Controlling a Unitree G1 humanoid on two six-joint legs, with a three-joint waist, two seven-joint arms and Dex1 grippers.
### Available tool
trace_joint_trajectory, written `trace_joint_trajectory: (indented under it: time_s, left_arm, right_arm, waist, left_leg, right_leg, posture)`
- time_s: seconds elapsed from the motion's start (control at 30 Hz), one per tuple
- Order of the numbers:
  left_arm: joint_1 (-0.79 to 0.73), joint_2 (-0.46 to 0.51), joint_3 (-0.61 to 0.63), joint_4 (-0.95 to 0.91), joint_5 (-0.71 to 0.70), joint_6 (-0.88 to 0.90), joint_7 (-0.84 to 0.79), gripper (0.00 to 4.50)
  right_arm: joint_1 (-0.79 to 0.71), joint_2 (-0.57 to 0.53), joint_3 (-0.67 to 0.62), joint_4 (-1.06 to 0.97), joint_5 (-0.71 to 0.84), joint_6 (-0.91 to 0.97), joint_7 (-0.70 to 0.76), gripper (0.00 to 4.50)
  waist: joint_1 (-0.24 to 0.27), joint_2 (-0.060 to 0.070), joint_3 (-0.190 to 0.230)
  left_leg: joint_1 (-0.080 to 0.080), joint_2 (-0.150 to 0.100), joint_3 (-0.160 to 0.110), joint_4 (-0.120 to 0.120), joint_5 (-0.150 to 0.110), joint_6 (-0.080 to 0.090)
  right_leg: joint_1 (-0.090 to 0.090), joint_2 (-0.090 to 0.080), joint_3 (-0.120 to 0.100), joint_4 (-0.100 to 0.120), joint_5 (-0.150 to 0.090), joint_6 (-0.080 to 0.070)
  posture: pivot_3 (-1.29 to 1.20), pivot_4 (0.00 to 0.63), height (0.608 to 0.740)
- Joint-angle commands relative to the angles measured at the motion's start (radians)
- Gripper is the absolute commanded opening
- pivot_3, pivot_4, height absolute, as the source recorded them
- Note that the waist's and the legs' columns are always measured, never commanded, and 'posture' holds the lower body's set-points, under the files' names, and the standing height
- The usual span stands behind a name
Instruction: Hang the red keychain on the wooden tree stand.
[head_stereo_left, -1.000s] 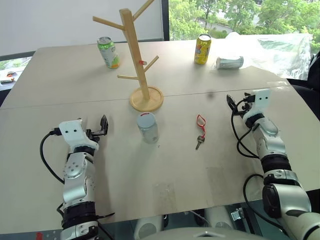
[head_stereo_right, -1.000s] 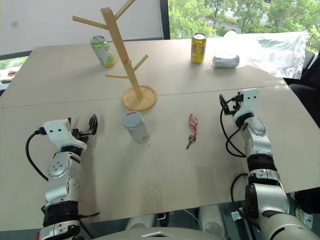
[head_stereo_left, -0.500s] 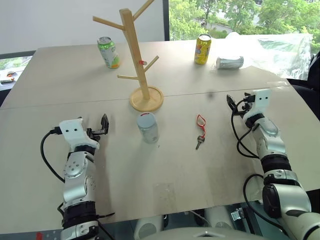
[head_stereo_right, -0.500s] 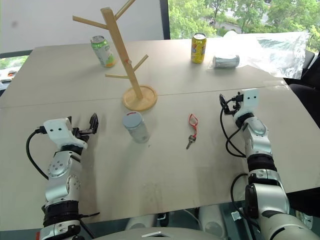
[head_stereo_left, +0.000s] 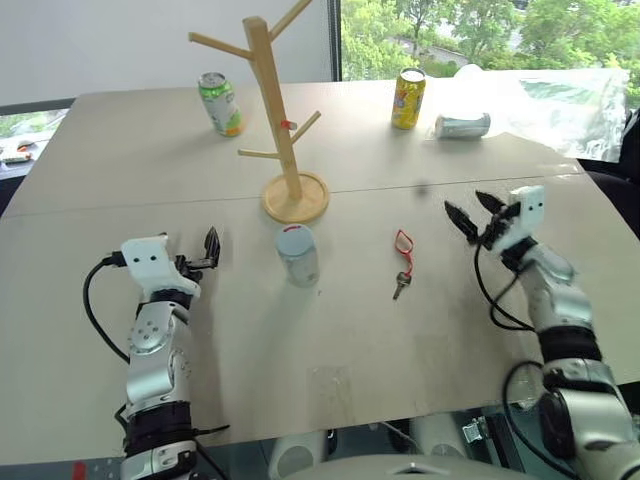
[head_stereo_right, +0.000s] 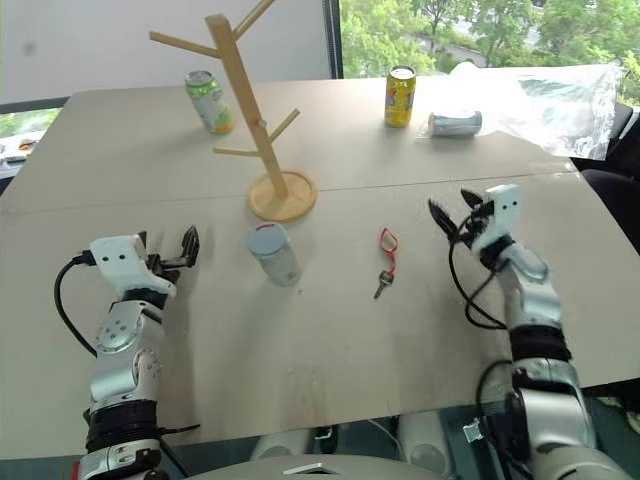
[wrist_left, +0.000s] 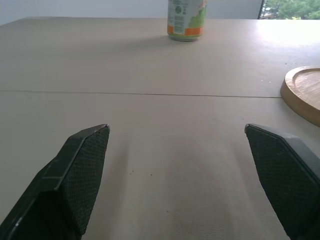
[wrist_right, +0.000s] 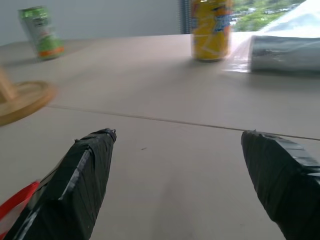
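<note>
The red keychain (head_stereo_left: 400, 285) lies flat on the table, right of centre, its red cord loop on the far side of the small dark key. The wooden tree stand (head_stereo_left: 275, 110) stands upright behind it and to its left on a round base (head_stereo_left: 295, 197). My right gripper (head_stereo_left: 468, 208) hovers open to the right of the keychain, its fingers pointing to the back and left, past it; a bit of the red cord (wrist_right: 15, 200) shows beside one finger in the right wrist view. My left gripper (head_stereo_left: 210, 250) is open and empty over the table at the left.
A grey jar with a red-rimmed lid (head_stereo_left: 297, 254) stands in front of the stand's base, to the right of my left gripper. At the back are a green can (head_stereo_left: 219, 103), a yellow can (head_stereo_left: 407, 98), a silver can on its side (head_stereo_left: 461, 125) and a clear plastic bag (head_stereo_left: 560, 95).
My right gripper has turned a little to the left and drawn back a little. The left arm and the things on the table have not moved.
</note>
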Motion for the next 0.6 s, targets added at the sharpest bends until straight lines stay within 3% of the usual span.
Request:
trace_joint_trajectory:
  time_s: [0.03, 0.1, 0.2, 0.37, 0.6]
  left_arm:
    - [-0.005, 0.017, -0.022, -0.061, -0.008, 0.009, -0.032, 4.5]
    - [-0.012, 0.019, -0.039, -0.071, -0.012, 0.019, -0.051, 4.5]
    - [-0.015, 0.03, -0.064, -0.097, -0.031, 0.037, -0.101, 4.5]
    - [0.019, 0.084, -0.089, -0.208, -0.088, 0.099, -0.21, 4.5]
    - [-0.038, 0.187, -0.055, -0.448, -0.305, 0.316, -0.262, 4.5]
  right_arm:
    - [0.169, -0.103, 0.058, -0.218, 0.041, -0.042, 0.25, 4.32]
    - [0.262, -0.184, 0.105, -0.257, -0.001, -0.121, 0.38, 4.32]
    - [0.32, -0.235, 0.13, -0.268, -0.016, -0.204, 0.465, 4.32]
    - [0.309, -0.229, 0.138, -0.229, -0.016, -0.249, 0.491, 4.32]
    - [0.29, -0.2, 0.156, -0.175, -0.03, -0.29, 0.5, 4.32]
  waist:
    - [0.004, 0.0, 0.0]
    - [0.006, 0.0, 0.0]
    - [0.002, -0.001, 0.0]
    - [-0.005, -0.001, 0.0]
    - [0.011, -0.002, 0.0]
  left_leg:
    - [0.0, 0.0, -0.001, 0.0, 0.0, 0.0]
    - [0.002, 0.0, -0.001, 0.0, 0.0, 0.0]
    - [0.005, 0.0, 0.0, 0.001, 0.0, 0.0]
    - [0.012, 0.001, 0.002, 0.0, 0.0, 0.0]
    - [0.013, 0.001, 0.001, -0.001, 0.0, 0.0]
  right_leg:
    - [0.0, 0.0, -0.001, 0.0, 0.0, 0.0]
    - [0.002, 0.0, -0.001, 0.0, 0.0, 0.0]
    - [0.004, 0.0, -0.001, -0.001, 0.0, 0.0]
    - [0.009, 0.001, 0.001, 0.0, -0.002, -0.001]
    - [0.011, 0.0, 0.0, -0.001, -0.003, -0.004]
  posture:
    - [0.0, 0.15, 0.74]
    - [0.0, 0.15, 0.74]
    - [0.0, 0.15, 0.74]
    - [0.0, 0.15, 0.74]
    - [0.0, 0.15, 0.74]
